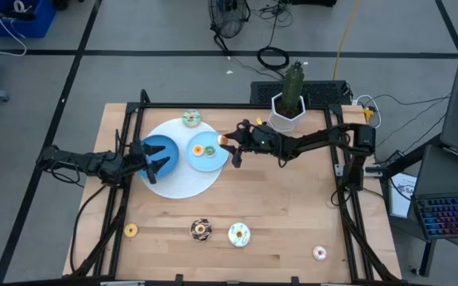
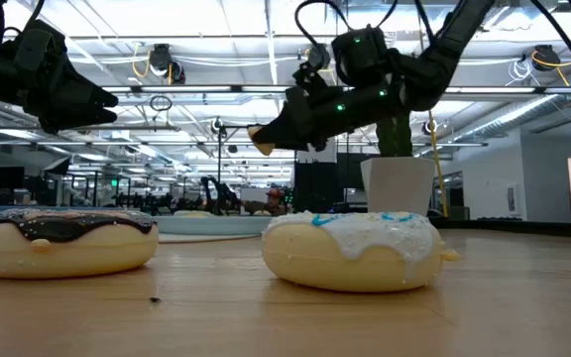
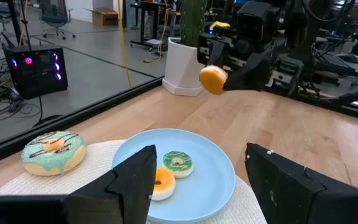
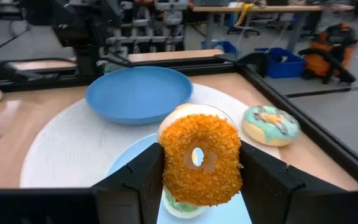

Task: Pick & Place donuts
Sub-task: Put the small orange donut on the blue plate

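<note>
The desk (image 1: 285, 206) is pale wood with a black frame along its edges, standing on a grey floor crossed by dark lines, with cables and a white pot holding a cactus (image 1: 290, 99) at the far edge. On it lies a round white mat (image 1: 183, 179) carrying a dark blue bowl (image 1: 159, 151) and a light blue plate (image 1: 205, 153). The right pincer (image 1: 227, 143) hangs over the plate's edge, clenched on an orange crumb-coated donut (image 4: 199, 158) held upright between its fingers. The left pincer (image 1: 156, 156) hovers at the bowl with its fingers spread and nothing between them. From above, two small donuts sit on the plate, a mint one (image 1: 192, 118) rests at the mat's far rim, and four more lie along the near side: a small yellow one (image 1: 131, 230), a chocolate one (image 1: 201, 229), a white one with blue marks (image 1: 238, 234) and a pink one (image 1: 320, 253). The table-level view shows only the chocolate and white ones up close, against a long room of ceiling lights and desks. The left wrist view alone makes clear the plate's pair: a green-iced donut (image 3: 178, 163) touching an orange-iced one (image 3: 160, 183). The right wrist view shows the held donut's hole and the bowl beyond it.
</note>
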Controlling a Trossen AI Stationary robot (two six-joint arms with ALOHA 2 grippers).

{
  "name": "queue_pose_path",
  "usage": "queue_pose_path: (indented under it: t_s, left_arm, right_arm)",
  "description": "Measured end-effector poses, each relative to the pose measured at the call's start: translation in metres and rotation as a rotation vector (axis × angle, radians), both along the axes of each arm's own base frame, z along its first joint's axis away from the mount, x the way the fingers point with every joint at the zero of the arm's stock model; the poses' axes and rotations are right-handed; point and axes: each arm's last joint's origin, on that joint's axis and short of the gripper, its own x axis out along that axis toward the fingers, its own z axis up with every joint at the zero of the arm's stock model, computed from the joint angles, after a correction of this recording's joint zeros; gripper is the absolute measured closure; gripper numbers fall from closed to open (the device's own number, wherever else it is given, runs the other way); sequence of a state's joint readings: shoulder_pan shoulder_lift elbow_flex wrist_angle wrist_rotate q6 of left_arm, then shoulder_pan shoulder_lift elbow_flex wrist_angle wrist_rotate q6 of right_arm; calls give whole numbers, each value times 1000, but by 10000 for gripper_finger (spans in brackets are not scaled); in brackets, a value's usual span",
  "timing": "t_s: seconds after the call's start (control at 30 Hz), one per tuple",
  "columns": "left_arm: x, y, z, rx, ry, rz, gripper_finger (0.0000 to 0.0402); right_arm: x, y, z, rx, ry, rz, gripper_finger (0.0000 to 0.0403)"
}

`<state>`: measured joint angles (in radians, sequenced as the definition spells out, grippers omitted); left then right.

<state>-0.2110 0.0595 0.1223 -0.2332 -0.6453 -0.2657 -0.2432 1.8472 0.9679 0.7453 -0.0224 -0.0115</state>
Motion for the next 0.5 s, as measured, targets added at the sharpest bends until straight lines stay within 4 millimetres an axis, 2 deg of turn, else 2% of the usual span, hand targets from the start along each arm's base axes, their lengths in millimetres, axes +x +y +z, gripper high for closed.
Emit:
queue_pose_path:
  t_s: [0.23,0.5]
  left_arm:
    - [0,0,0,0,0,0,158]
    - [0,0,0,0,1,0,158]
  right_arm:
    - [26,-5,7,8,45,37,232]
    - [49,-12,4,36,209,41,232]
